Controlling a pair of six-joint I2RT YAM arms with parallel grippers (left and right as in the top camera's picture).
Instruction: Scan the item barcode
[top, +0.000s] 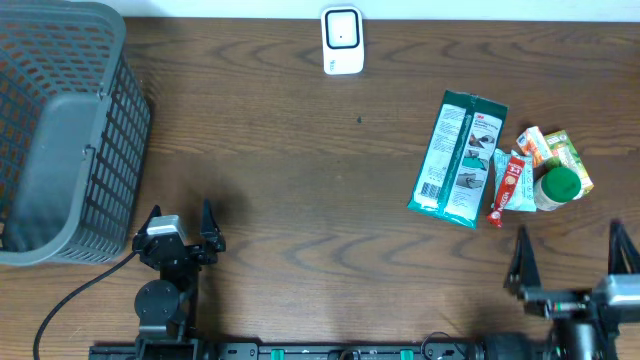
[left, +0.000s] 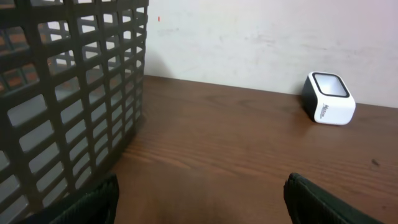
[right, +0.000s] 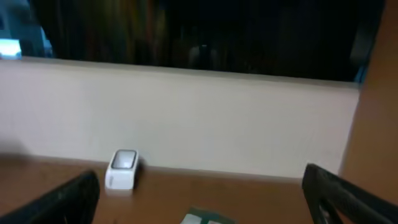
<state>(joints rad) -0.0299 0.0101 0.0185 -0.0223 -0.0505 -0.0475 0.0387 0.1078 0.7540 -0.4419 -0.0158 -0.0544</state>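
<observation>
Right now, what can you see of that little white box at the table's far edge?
The white box is a rounded block, plastic by its look, with a dark-rimmed window on its tilted top face, one dark side and small print on a white one. It stands alone on the wooden table at the far edge, close to the pale wall; only the table touches it.
</observation>
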